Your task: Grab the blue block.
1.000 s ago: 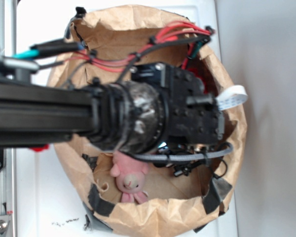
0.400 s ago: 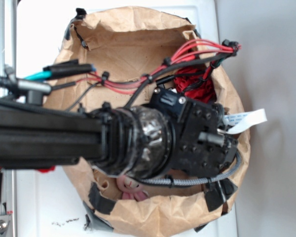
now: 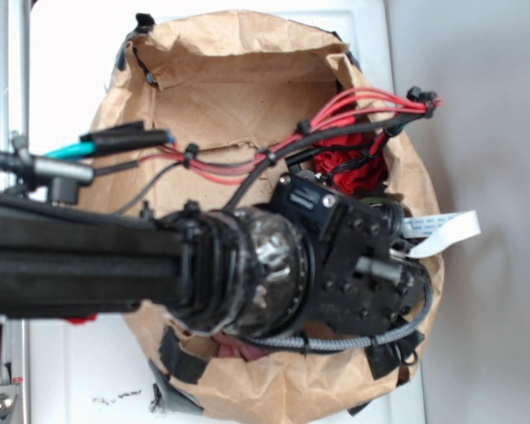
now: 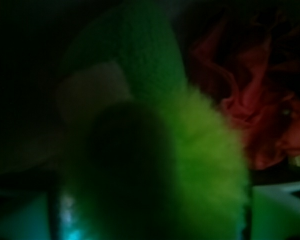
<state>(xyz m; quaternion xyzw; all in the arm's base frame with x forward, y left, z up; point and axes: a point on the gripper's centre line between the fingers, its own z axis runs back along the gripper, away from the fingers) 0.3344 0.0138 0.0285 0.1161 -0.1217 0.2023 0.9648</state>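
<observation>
No blue block shows in either view, so its place relative to the pincer cannot be told. The wrist view is filled by a yellow-green plush toy, with a red ruffled ball at two o'clock. Whether the pincer is spread cannot be told.

The arm is reaching in from the left, with the wrist angling down and to the right. Red and black cables are looping over it. The fingers are sitting hidden underneath, so can't tell if they're spread or pinched.
</observation>
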